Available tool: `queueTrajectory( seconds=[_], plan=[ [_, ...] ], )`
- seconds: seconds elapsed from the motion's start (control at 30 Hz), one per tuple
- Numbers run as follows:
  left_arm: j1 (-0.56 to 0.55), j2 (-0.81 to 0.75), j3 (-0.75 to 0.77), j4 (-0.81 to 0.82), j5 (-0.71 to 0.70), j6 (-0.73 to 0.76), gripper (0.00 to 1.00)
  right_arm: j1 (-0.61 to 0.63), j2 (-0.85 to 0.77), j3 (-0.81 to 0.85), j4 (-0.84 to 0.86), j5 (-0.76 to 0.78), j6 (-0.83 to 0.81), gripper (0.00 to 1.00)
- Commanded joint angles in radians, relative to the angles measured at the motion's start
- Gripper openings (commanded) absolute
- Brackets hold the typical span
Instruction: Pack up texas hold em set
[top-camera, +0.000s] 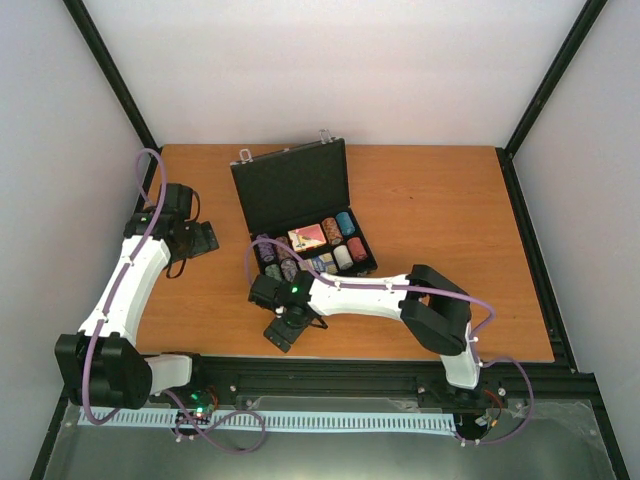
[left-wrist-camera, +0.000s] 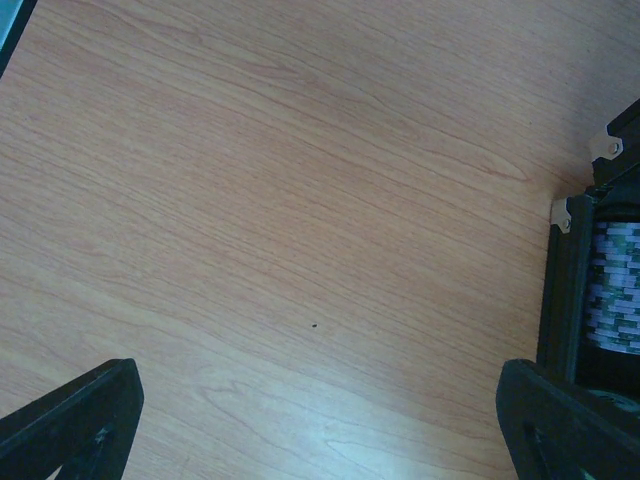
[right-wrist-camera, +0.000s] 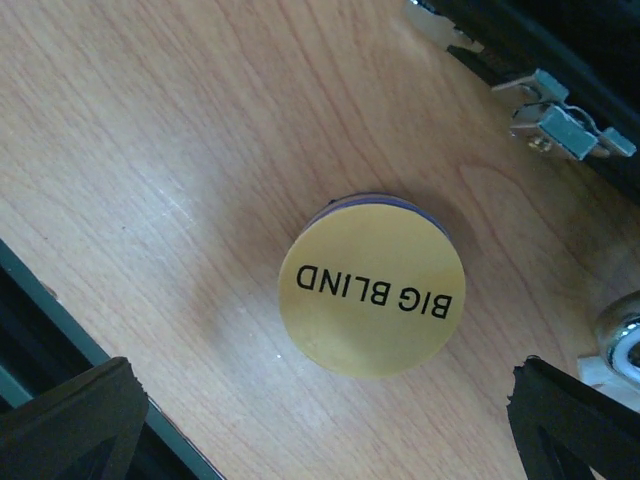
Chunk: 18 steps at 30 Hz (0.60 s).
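Case (top-camera: 290, 190) open mid-table, just beyond my right gripper (right-wrist-camera: 322, 385). Right jaws wide, holding nothing, hovering over yellow BIG BLIND disc (right-wrist-camera: 372, 290) lying flat on table (right-wrist-camera: 150, 150), purple rim showing at far edge. Latch (right-wrist-camera: 560, 115) near disc. Chips (top-camera: 340, 240) stacked in case tray. Left gripper (left-wrist-camera: 318, 385) wide too, over bare wood beside case corner.

The round yellow disc (right-wrist-camera: 372, 290) says "BIG BLIND" in black letters. It lies between the two fingers (right-wrist-camera: 70, 420). The words look upside down.
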Motion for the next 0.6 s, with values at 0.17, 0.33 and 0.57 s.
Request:
queueTrajectory(
  seconds=[0.17, 0.33, 0.57],
  plan=[
    [0.005, -0.009, 0.026, -0.013, 0.009, 0.003, 1.00, -0.037, 0.062, 0.068, -0.018, -0.036, -0.041, 1.00],
    [0.004, -0.018, 0.018, -0.012, 0.008, 0.001, 1.00, -0.043, 0.089, 0.080, -0.029, -0.021, -0.041, 1.00],
    [0.005, -0.013, 0.016, -0.010, 0.007, 0.003, 1.00, -0.060, 0.111, 0.081, -0.027, -0.041, -0.051, 0.98]
  ],
)
